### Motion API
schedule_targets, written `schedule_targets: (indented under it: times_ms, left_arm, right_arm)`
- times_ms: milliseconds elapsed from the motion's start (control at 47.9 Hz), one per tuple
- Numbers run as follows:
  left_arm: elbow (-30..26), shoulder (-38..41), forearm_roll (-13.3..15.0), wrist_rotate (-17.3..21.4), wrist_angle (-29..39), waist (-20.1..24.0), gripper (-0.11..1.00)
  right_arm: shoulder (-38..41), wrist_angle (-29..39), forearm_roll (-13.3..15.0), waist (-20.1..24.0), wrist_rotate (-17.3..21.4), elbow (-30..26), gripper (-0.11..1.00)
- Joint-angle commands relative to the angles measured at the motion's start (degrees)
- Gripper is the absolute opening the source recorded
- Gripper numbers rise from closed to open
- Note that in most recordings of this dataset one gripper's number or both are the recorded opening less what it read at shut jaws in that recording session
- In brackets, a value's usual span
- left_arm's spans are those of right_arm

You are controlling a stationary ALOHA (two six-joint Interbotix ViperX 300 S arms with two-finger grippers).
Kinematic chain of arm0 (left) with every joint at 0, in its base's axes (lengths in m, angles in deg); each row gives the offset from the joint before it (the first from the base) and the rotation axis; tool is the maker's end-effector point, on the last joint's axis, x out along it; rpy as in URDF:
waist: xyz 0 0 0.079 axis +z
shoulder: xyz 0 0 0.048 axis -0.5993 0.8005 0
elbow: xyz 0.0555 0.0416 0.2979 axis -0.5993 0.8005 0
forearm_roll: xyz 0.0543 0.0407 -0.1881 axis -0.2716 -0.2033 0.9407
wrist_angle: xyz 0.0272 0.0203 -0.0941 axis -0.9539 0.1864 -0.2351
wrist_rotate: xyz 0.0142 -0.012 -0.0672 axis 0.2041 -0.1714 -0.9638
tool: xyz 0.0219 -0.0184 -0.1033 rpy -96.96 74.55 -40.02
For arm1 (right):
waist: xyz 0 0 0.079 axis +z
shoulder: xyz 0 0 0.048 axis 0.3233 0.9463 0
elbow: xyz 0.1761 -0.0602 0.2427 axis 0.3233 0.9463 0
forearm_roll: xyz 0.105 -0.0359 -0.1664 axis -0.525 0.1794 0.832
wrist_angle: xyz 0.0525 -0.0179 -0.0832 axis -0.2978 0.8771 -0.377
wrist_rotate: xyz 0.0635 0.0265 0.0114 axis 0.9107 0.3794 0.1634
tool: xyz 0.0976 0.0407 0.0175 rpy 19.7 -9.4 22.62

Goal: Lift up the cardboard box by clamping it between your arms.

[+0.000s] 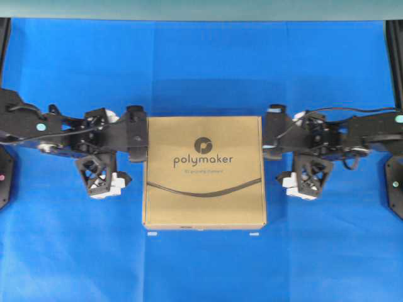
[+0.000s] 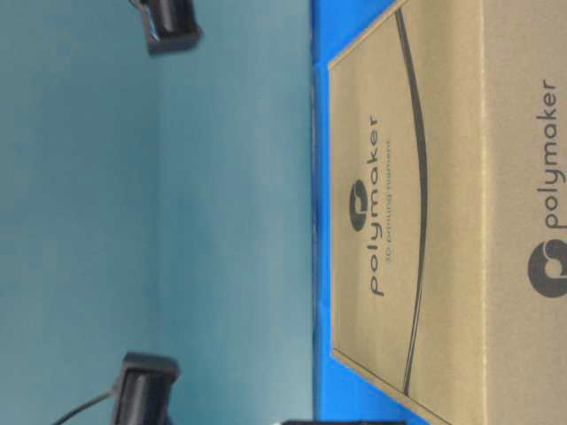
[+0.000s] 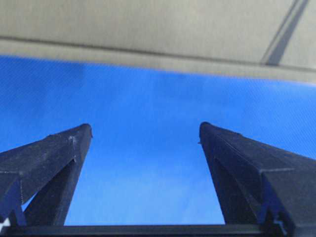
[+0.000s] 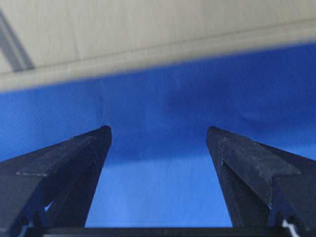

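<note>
The cardboard box (image 1: 203, 173) lies flat on the blue cloth in the middle, printed "polymaker" with a round logo and a curved dark line. It fills the right of the table-level view as the same tan box (image 2: 416, 221). The two black arms reach in from either side. My left gripper (image 1: 140, 134) is at the box's left edge and my right gripper (image 1: 269, 132) at its right edge. Both are open, with only blue cloth between the fingers in the wrist views: left gripper (image 3: 145, 125), right gripper (image 4: 158, 128). The box (image 3: 148, 24) (image 4: 148, 29) lies just ahead of the tips. Whether they touch it I cannot tell.
Blue cloth (image 1: 201, 69) covers the table, with a teal wall (image 1: 201, 7) along the back. Black fixtures stand at the left edge (image 1: 4, 176) and right edge (image 1: 397, 182). Two small white marks (image 1: 151, 234) sit by the box's front corners.
</note>
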Motion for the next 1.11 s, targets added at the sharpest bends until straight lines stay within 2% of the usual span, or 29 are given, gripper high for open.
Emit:
schedule_targets:
  times_ms: [0,167,480,772,1085]
  left_arm:
    - [0.3,-4.7,0.0,-0.2,0.3,-0.6,0.86]
    - [1.8,-14.2,0.0,0.3,-1.7,-0.7,0.86]
    - [7.9,-24.8,0.0,-0.3,-14.3,-0.8,0.86]
    - [10.8,-32.0,0.0,-0.7,-18.3,-1.7,0.86]
    - [11.4,-34.4,0.1,-0.8,-24.0,-2.8,0.86]
  right_arm:
    - [-5.6,-1.2,-0.1,-0.1,1.4,1.4,0.98]
    - [-14.9,-6.8,-0.1,-0.4,1.9,5.9,0.98]
    - [-25.9,-13.5,-0.1,-0.4,1.9,10.3,0.98]
    - [-37.2,-14.2,-0.1,-0.4,1.8,12.1,0.98]
    - [-48.0,-13.8,-0.1,-1.3,2.0,14.4,0.98]
